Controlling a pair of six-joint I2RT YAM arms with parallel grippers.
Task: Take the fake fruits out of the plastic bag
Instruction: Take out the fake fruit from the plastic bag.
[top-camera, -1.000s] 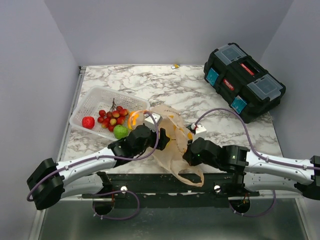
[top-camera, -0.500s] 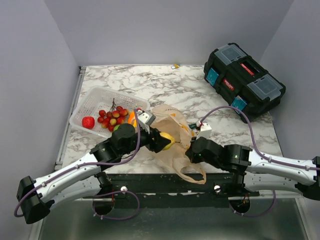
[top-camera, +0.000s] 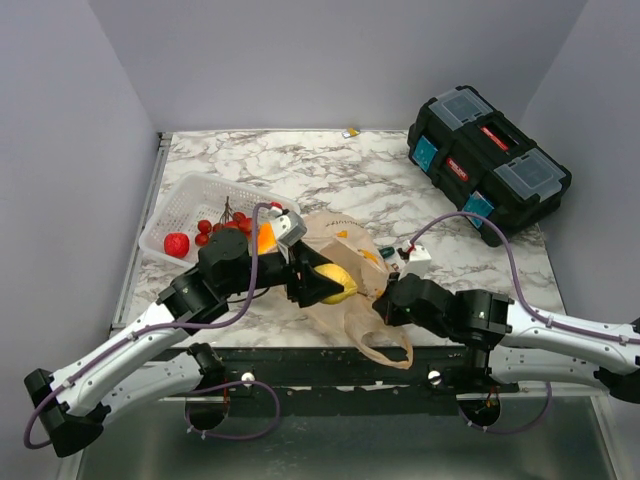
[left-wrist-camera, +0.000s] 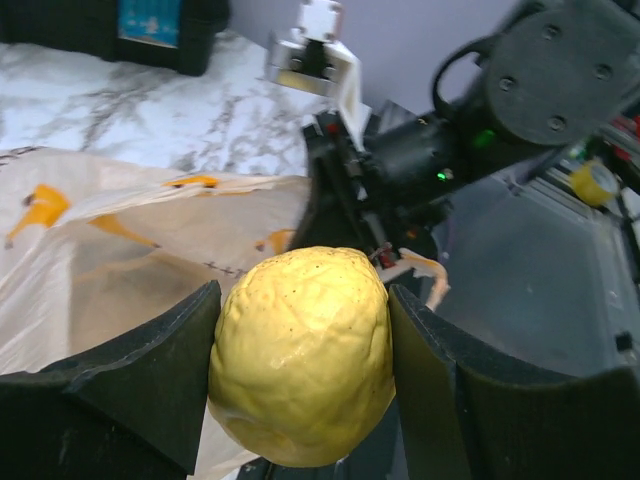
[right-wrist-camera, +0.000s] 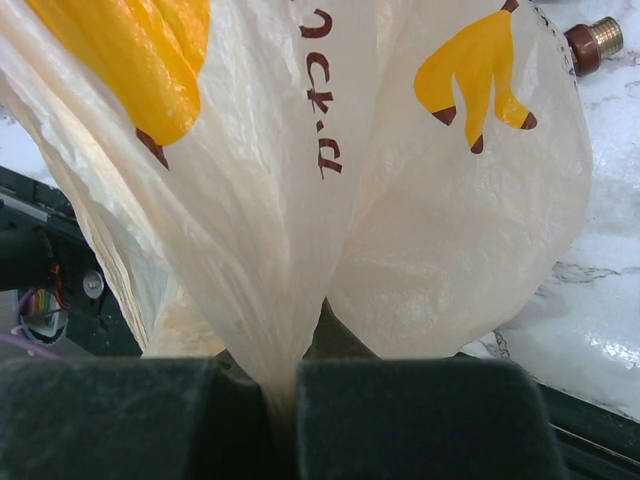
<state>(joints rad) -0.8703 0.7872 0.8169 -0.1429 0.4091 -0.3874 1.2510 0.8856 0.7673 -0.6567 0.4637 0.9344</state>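
Observation:
My left gripper (top-camera: 328, 285) is shut on the yellow lemon (top-camera: 338, 283) and holds it just above the mouth of the peach-beige plastic bag (top-camera: 352, 322). In the left wrist view the lemon (left-wrist-camera: 300, 355) sits between both black fingers (left-wrist-camera: 160, 370), with the bag (left-wrist-camera: 110, 270) below it. My right gripper (top-camera: 386, 306) is shut on a bunched fold of the bag at its right side, as the right wrist view (right-wrist-camera: 290, 400) shows, with the bag (right-wrist-camera: 440, 230) hanging in front. A small red fruit (top-camera: 177, 244) lies in the basket. An orange-yellow fruit (top-camera: 266, 238) shows beside my left arm. The green one is hidden.
A white mesh basket (top-camera: 185, 203) at the left holds a bunch of red-and-yellow berries (top-camera: 224, 224). A black toolbox (top-camera: 487, 160) stands at the back right. A small brass-tipped object (right-wrist-camera: 592, 42) lies on the marble beside the bag.
My left gripper has come out of the bag with the lemon in it and lifted it up. My right gripper has kept its hold on the bag.

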